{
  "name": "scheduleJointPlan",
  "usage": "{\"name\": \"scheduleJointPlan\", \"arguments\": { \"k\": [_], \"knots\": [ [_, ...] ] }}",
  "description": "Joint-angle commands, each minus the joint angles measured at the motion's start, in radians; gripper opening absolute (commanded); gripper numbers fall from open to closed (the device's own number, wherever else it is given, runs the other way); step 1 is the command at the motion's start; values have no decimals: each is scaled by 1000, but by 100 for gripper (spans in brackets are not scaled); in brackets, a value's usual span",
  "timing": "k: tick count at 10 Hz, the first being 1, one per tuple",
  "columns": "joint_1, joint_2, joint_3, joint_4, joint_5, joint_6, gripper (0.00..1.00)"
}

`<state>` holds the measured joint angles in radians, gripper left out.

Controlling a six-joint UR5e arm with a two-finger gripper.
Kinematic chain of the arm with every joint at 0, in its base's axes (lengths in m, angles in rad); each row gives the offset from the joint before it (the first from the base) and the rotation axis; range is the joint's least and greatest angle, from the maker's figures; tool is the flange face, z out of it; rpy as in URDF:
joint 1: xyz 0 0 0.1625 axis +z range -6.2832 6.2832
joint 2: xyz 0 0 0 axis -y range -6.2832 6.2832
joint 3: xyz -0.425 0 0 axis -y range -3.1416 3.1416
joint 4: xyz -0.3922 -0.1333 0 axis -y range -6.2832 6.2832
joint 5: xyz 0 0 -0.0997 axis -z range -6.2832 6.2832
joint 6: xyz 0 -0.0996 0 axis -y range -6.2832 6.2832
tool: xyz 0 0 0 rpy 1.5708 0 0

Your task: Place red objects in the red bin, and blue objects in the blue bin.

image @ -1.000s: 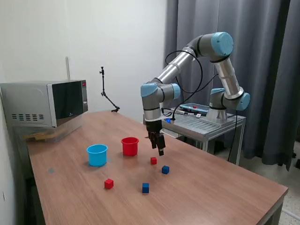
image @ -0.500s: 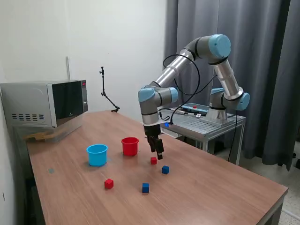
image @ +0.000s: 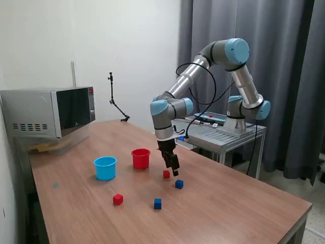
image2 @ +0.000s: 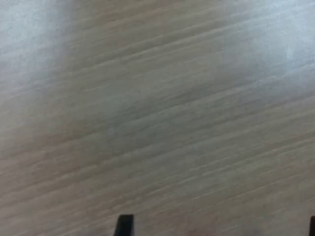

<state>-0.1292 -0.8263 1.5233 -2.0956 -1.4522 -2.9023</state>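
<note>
Fingers [image: 173, 170] spread and empty hover just above a red cube [image: 166, 174]; centre over it, then descend squarely before closing.

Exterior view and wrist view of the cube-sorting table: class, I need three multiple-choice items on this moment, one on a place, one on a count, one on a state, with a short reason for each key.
1. Which thing is nearest the gripper?
A. the blue cup
B. a red cube
C. the microwave

2. How many small cubes lie on the table?
A. two
B. three
C. four

3. What do the two cups hold?
A. nothing that can be seen
B. one cube poking out of each
C. a heap of cubes in the red one

Key:
1 B: the red cube lies just beside the fingertips, while the blue cup and the microwave are farther off.
2 C: another red cube and two blue cubes make four.
3 A: nothing shows above either rim, the red cup included.
</note>
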Motion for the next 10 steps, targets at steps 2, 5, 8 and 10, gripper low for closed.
{"name": "scheduleJointPlan", "arguments": {
  "k": [2,5,8,10],
  "knots": [
    [-12,12,-15,-4,0,0,100],
    [-12,19,-25,-32,1,0,100],
    [-10,36,-20,-35,1,0,100],
    [-7,36,3,-76,-10,-3,100]
  ]
}}
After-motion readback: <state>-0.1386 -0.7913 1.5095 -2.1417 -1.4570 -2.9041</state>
